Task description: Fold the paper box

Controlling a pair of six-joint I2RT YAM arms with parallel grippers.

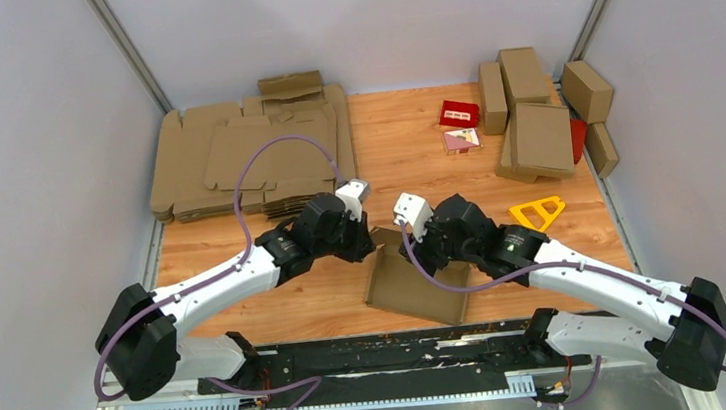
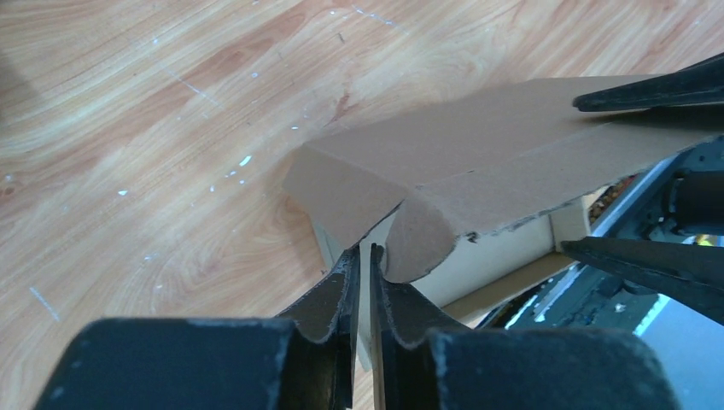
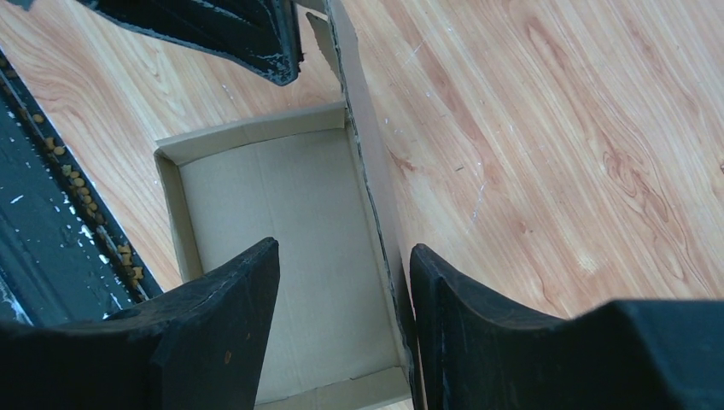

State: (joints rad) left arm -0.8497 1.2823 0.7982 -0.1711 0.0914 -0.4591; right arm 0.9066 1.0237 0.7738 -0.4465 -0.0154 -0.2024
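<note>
The paper box (image 1: 417, 290) lay near the table's near edge, about midway along it and between the two arms: a shallow brown tray with low walls partly raised, its inside showing only its own cardboard floor in the right wrist view. The left gripper (image 2: 364, 256) had its fingers drawn almost together, holding nothing, at the left side of the box, where a flap curled over above the fingertips. The right gripper (image 3: 341, 252) stood with its fingers apart, straddling one long wall of the box, one finger over the tray's inside and the other outside above the wood.

The table (image 1: 413, 140) was light wood-grain board. At its far left corner sat a thick pile of flat brown blanks (image 1: 244, 161); at the far right corner, a cluster of folded brown boxes (image 1: 532, 118), with a small red carton (image 1: 459, 112) just left of them. A yellow triangular piece (image 1: 539, 212) lay near the right edge. Pale grey walls (image 1: 32, 146) enclosed three sides.
</note>
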